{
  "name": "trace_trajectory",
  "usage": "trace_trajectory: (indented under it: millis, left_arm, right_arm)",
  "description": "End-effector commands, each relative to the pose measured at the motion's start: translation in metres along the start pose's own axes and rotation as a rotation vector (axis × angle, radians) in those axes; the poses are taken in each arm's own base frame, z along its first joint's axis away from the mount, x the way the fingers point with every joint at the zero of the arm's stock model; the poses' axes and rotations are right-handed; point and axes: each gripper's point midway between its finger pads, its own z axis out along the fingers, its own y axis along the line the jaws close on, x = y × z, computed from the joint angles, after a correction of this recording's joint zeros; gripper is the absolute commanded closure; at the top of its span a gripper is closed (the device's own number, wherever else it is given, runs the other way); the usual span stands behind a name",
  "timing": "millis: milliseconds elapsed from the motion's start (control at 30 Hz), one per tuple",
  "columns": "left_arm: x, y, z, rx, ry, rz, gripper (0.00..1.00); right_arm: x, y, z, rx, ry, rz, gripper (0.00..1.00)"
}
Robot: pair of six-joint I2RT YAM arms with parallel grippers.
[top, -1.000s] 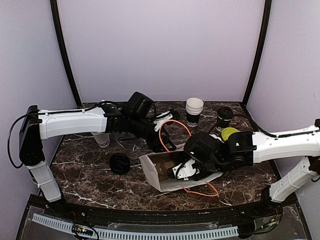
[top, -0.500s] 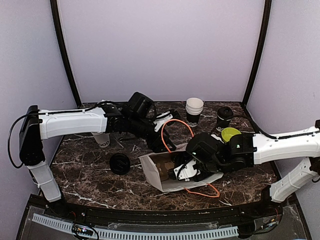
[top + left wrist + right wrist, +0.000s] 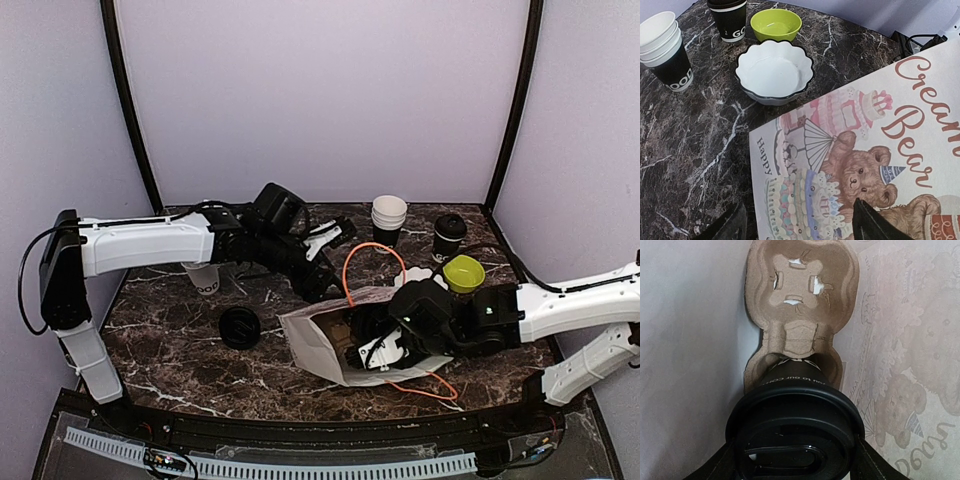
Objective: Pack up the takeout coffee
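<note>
Mostly hidden from the overhead camera, the takeout coffee is deep inside the paper bag. The bag stands upright on the marble table, mouth up. Only the right wrist view shows the cup. The right gripper is clamped on it at the black lid, one finger on each side, both cut off by the bottom of that view. The cup's base meets the near pocket of a cardboard carrier; its body covers the pocket, so how far it is seated cannot be told.

The left gripper hangs by the bag's printed face with its jaws apart. Only the fingertips show, and I cannot tell whether they touch the paper.

A second lidded coffee stands far right, its top cropped in the left wrist view. The green bowl sits near it, and the stack of lidless cups is further left. From above, the right arm covers most of the white scalloped bowl (the left wrist view shows it whole). The left arm half hides a white cup.

Inside the bag, paper walls close in on both sides of the cup, and the carrier's far pocket stands open. Bare table lies near left, around the loose black lid. An orange cord loop arcs at the bag's far side.
</note>
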Motion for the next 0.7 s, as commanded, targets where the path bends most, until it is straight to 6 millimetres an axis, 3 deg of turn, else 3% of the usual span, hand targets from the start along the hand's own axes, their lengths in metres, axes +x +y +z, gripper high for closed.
trace_trajectory:
  millis: [0,233,667]
  left_arm:
    - [0.01,0.006,-0.002,0.004,0.025,-0.02,0.25]
    - [0.006,0.018,-0.011,-0.018,0.009,-0.043,0.25]
    - [-0.006,0.034,-0.034,-0.07,-0.027,-0.049,0.25]
  right_arm:
    - [0.003,0.021,0.0,-0.119,0.019,-0.032,0.45]
    - [-0.016,0.023,-0.009,-0.278,-0.019,-0.02,0.45]
    - [-0.019,0.022,-0.009,-0.566,0.021,0.081,0.47]
